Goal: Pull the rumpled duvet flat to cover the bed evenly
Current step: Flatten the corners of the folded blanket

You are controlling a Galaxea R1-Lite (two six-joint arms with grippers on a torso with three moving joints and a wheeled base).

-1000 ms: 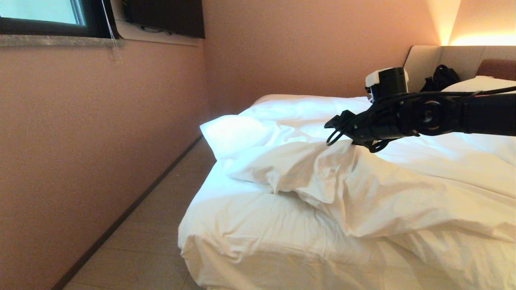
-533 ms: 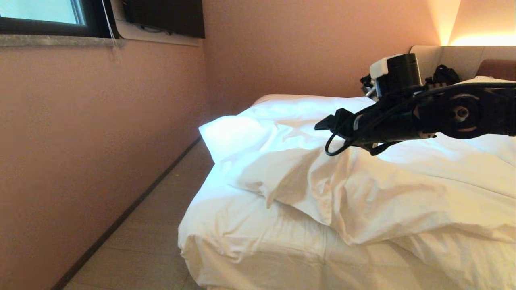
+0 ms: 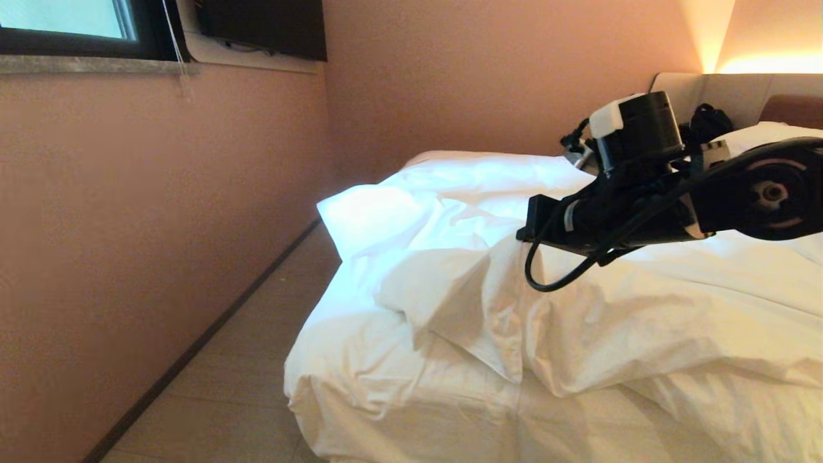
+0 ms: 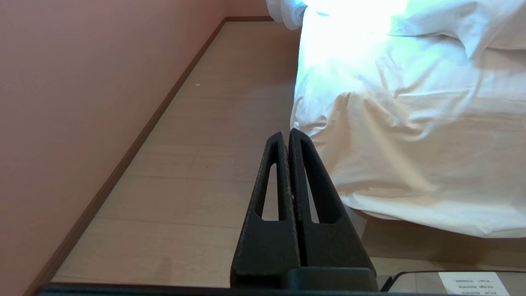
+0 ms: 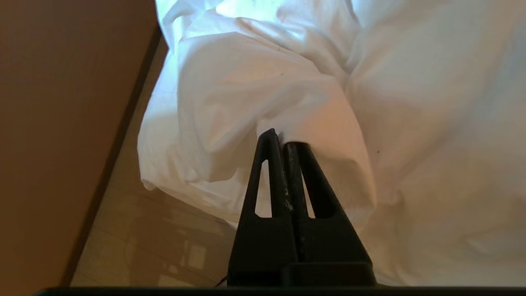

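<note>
The puffy white duvet [image 3: 643, 308] lies rumpled across the bed [image 3: 398, 386], and one thick fold ends short of the near left corner. My right arm [image 3: 643, 206] reaches over that fold from the right. In the right wrist view my right gripper [image 5: 281, 137] is shut on the edge of the duvet [image 5: 287, 94], and cloth covers one fingertip. My left gripper [image 4: 286, 135] is shut on nothing. It hangs low over the floor beside the bed's sheeted corner [image 4: 390, 135].
A pink wall [image 3: 161, 225] runs close along the bed's left side, leaving a narrow strip of floor [image 3: 257, 360]. A window [image 3: 64, 19] sits high on that wall. By the headboard [image 3: 739, 93] lie a pillow [image 3: 765, 135] and a black bag [image 3: 707, 122].
My right arm has moved over the duvet. The fold beneath it has bunched up and drawn in from the left. The left arm is still.
</note>
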